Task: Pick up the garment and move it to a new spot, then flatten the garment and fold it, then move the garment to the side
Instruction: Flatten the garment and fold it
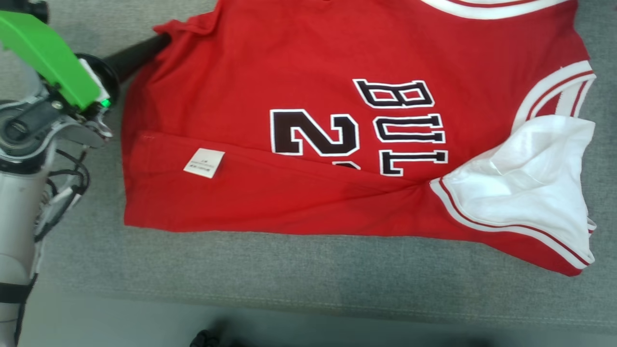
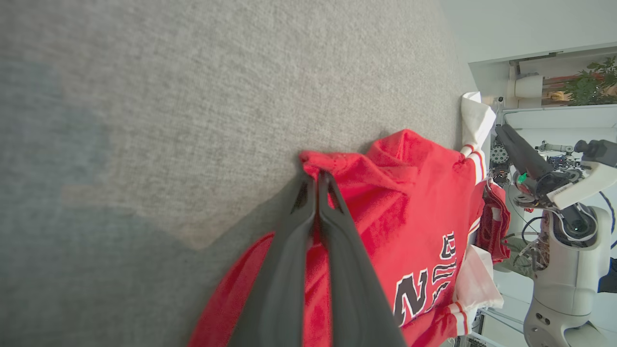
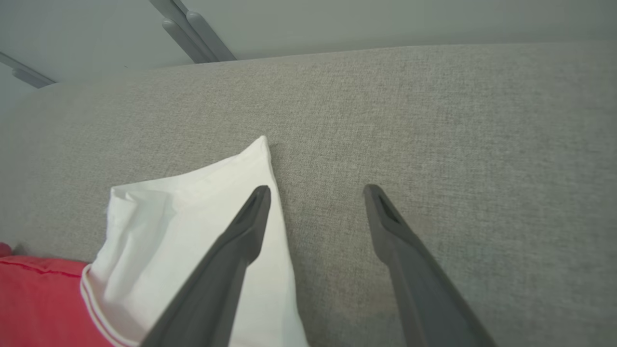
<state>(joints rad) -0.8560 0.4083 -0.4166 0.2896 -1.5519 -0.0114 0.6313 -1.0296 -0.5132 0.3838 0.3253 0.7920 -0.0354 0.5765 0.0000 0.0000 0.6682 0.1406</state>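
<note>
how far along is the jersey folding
Done: the jersey lies spread on the grey cushion, one long edge turned over. In hand: left gripper shut on a red corner, right gripper open by the white part. Left: finish folding, move it aside.

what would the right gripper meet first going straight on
Likely the grey cushion; one finger of the open right gripper overlaps the jersey's white flap and may touch that first. Depth is unclear.

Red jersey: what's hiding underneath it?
The red jersey lies on a grey cushion, which shows all around it. White cloth peeks out at one end. Whatever else is beneath is covered.
</note>
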